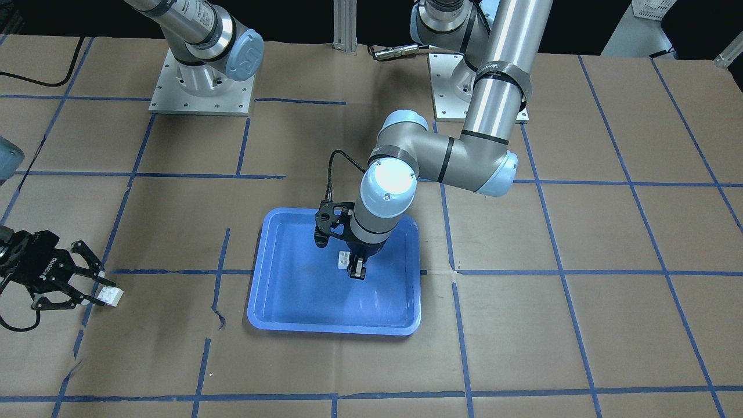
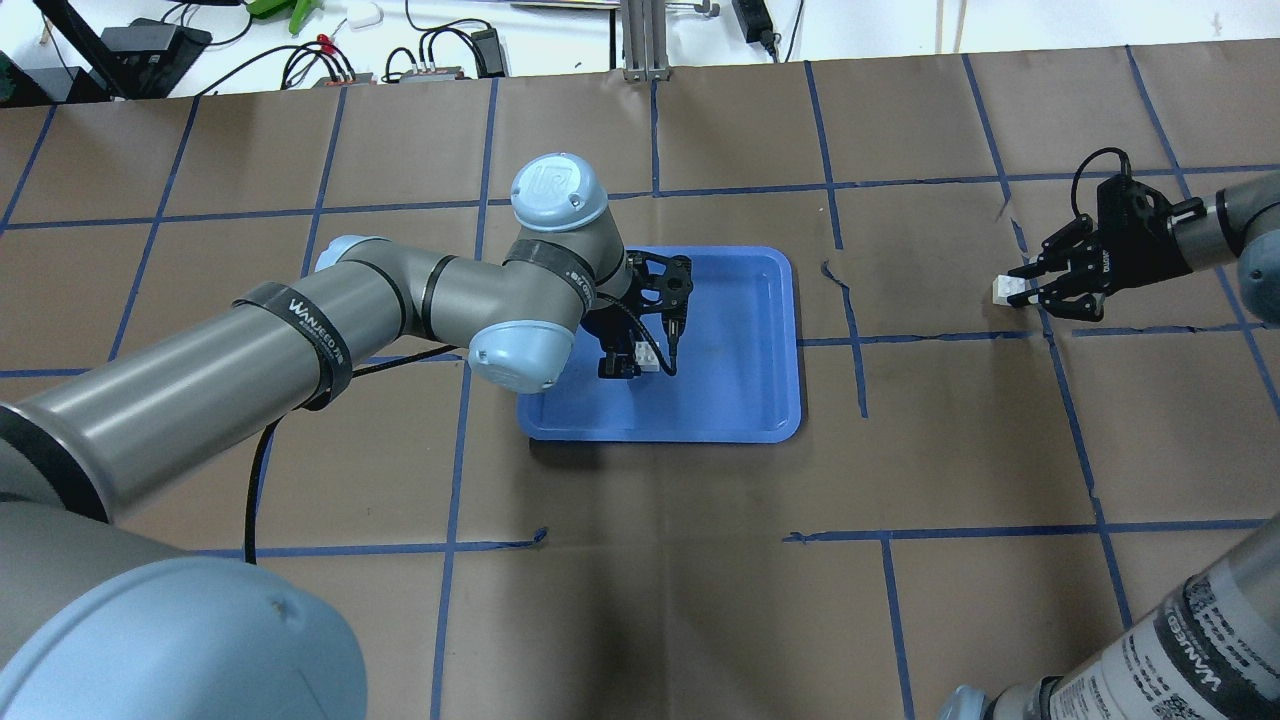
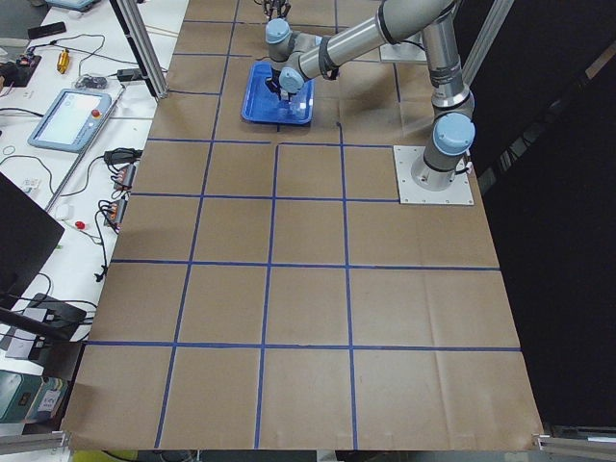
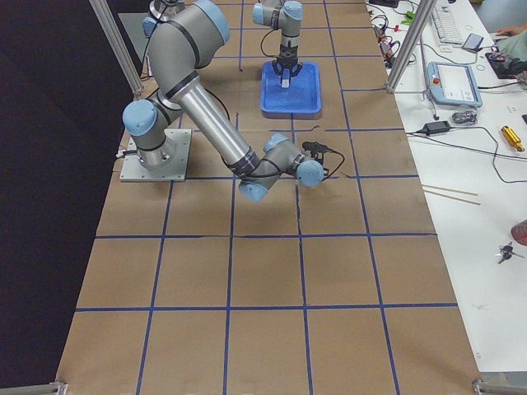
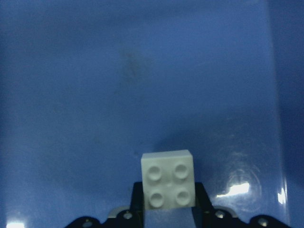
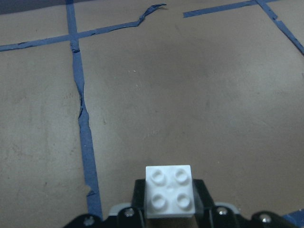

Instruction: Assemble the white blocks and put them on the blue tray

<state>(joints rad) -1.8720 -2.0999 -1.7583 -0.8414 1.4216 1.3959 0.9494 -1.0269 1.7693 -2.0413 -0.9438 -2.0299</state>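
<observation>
My left gripper [image 2: 640, 360] hangs over the blue tray [image 2: 740, 400], shut on a white block [image 2: 648, 355] held low over the tray's floor. The left wrist view shows this block [image 5: 168, 185] studs-up between the fingers, with the tray's floor [image 5: 142, 71] behind it. In the front-facing view the block [image 1: 345, 260] sits near the middle of the tray [image 1: 302, 302]. My right gripper [image 2: 1018, 289] is far off to the tray's right, low over the table. It is shut on the second white block [image 2: 1005, 290], which also shows in the right wrist view [image 6: 169, 190] and the front-facing view [image 1: 110, 296].
The table is brown paper with a grid of blue tape lines [image 2: 850, 340]. Both arm bases [image 1: 200, 87] stand on metal plates at the robot's side. The left arm's wrist [image 2: 520, 350] overhangs the tray's left edge. Cables and a pendant [image 3: 72, 111] lie off the table.
</observation>
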